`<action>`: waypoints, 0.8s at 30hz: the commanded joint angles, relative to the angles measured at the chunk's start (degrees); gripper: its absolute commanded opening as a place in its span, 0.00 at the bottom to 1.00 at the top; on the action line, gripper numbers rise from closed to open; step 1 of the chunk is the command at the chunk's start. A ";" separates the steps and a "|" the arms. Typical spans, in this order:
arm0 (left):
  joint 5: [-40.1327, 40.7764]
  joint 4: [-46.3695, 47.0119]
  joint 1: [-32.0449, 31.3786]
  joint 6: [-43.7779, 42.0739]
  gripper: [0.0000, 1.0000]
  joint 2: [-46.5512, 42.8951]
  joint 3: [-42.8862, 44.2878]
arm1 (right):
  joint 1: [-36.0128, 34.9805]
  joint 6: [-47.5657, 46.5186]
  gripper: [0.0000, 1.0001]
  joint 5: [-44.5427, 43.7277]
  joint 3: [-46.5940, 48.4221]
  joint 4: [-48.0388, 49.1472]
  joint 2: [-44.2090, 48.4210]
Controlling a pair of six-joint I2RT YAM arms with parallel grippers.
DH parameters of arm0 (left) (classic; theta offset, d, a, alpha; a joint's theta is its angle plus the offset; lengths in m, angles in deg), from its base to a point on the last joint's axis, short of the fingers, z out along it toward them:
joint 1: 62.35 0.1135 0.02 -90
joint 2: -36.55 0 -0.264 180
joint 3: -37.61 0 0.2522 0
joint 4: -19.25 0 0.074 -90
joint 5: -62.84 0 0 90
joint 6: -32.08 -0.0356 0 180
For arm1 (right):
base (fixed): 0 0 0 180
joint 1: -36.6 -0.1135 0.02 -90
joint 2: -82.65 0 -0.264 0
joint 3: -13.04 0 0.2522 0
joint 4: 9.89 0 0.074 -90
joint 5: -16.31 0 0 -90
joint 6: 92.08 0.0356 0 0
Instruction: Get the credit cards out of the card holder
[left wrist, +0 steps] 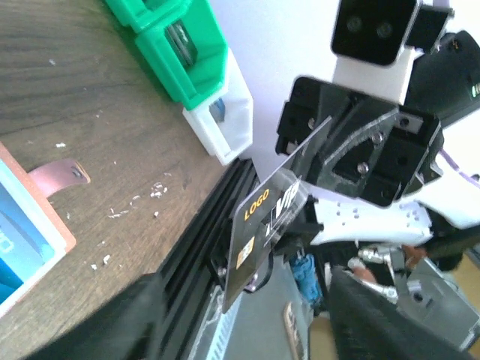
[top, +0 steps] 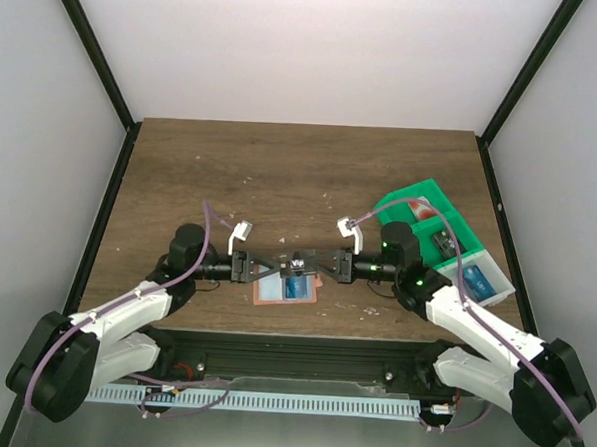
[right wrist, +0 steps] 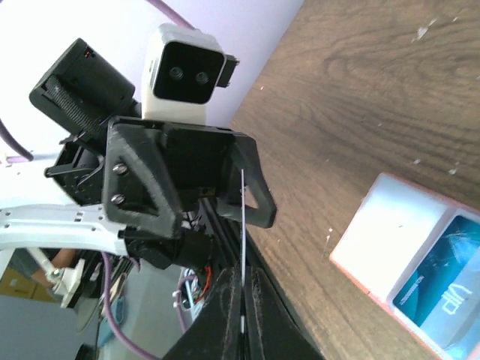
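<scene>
The card holder (top: pixel 271 294) lies open on the table near the front edge, tan-pink with a light blue lining (left wrist: pixel 22 217), and a blue credit card (top: pixel 295 286) (right wrist: pixel 442 277) sits in it. Above it both grippers meet tip to tip. My right gripper (top: pixel 318 265) (right wrist: pixel 244 296) is shut on a dark credit card (top: pixel 299 260) (left wrist: pixel 259 232), which shows edge-on (right wrist: pixel 243 217) in the right wrist view. My left gripper (top: pixel 268 265) (left wrist: pixel 247 307) stands open, its fingers on either side of the card and apart from it.
A green compartment tray (top: pixel 459 227) (left wrist: pixel 172 45) stands at the right with a white bin (top: pixel 496 274) (left wrist: pixel 221 124) at its near end. A red and white card (top: pixel 417 206) and a blue one (top: pixel 481 283) lie in it. A black rail (left wrist: pixel 202 247) runs along the table's front edge.
</scene>
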 commanded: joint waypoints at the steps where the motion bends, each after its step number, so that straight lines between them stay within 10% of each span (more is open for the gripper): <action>1: 4.65 -7.65 0.15 -5.22 0.77 -1.45 3.88 | 0.44 0.83 0.01 -5.25 -0.11 0.01 1.98; 5: 8.70 -16.43 0.15 -11.12 0.99 -2.08 8.55 | 0.78 0.82 0.01 -9.64 0.96 -2.70 2.09; 24: 20.65 -42.09 0.24 -34.24 1.00 -1.23 21.12 | 29.19 -0.66 0.01 -19.06 7.04 -21.99 2.66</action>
